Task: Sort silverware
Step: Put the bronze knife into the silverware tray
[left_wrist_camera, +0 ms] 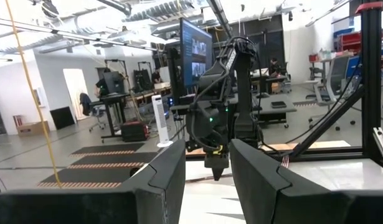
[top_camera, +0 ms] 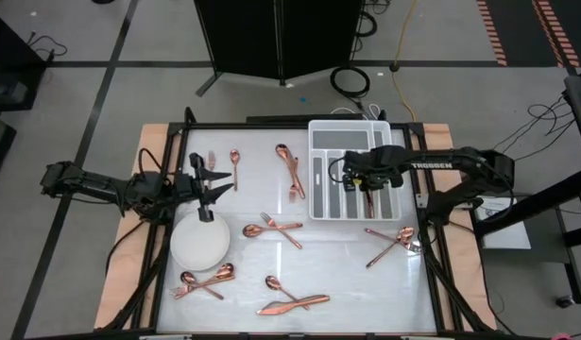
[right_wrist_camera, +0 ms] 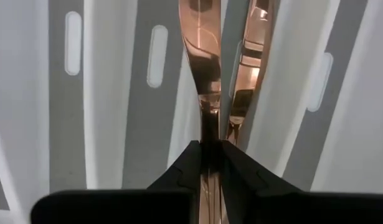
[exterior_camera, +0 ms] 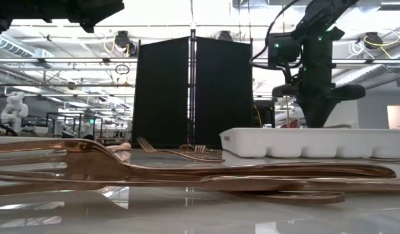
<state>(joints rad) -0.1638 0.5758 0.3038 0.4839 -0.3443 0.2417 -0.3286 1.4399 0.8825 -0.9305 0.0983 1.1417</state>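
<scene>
Over the tray (top_camera: 318, 132) at the table's far right, a knife (right_wrist_camera: 203, 74) is clamped by the right gripper (right_wrist_camera: 208, 163); a tilted release could lodge it across a divider. The left gripper (left_wrist_camera: 203, 180) is held apart.

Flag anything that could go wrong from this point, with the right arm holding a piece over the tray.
1. The right gripper pinches a copper utensil by its thin handle only; it might swivel or slip when released.
2. Another copper piece already lies close beside it in the white tray, so the held one may land across it or a divider.
3. The left gripper is held partly open, high above the table near the white plate; a careless descent could knock it.
</scene>
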